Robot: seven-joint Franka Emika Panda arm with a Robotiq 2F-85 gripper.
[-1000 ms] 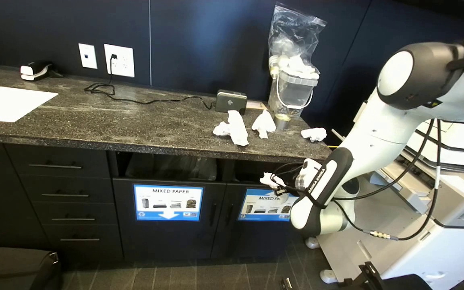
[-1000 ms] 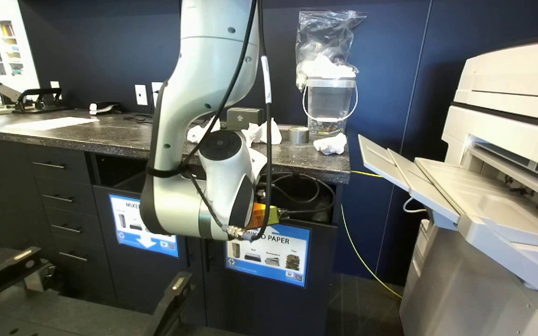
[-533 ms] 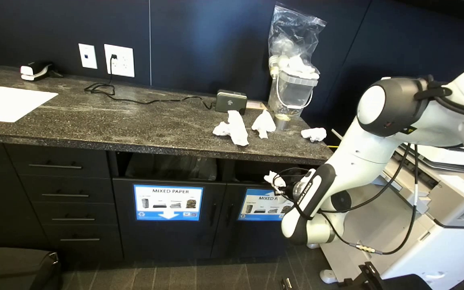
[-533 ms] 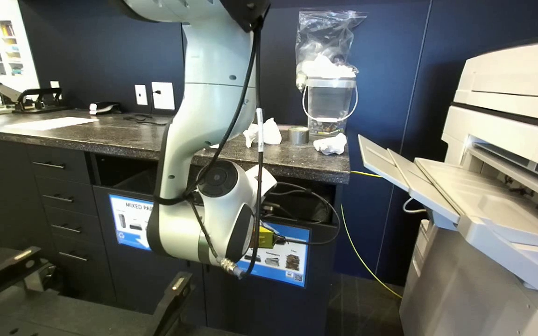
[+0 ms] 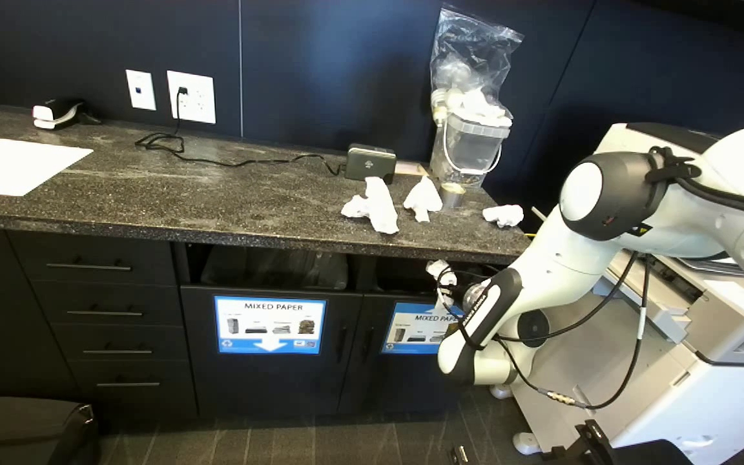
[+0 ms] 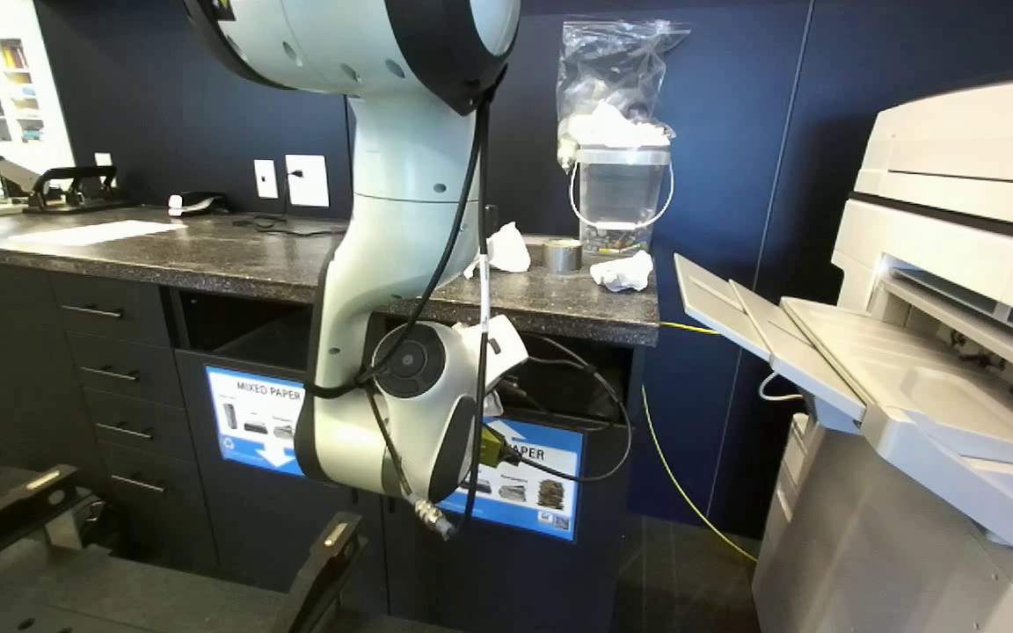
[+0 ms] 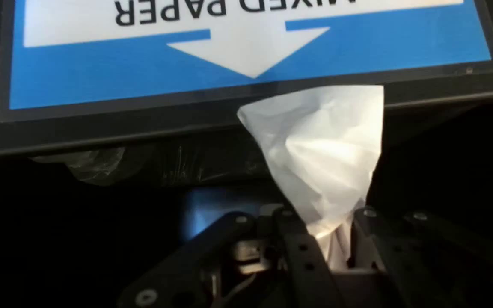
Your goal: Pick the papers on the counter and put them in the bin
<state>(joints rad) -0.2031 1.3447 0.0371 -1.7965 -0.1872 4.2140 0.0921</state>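
And here's the end effector [image 7: 328, 229] with a crumpled paper [image 7: 323, 158] in its grip
Fingers [image 7: 295, 235] narrowly apart, pinching one end, the rest fanning out beyond the tips

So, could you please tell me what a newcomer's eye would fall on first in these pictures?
Probably the big pale robot arm, hanging in front of the dark counter in an exterior view. Next, the bright crumpled paper pinched in the gripper, at the dark opening above a blue MIXED PAPER sign. Then the other white wads, lying on the counter near the clear bucket.
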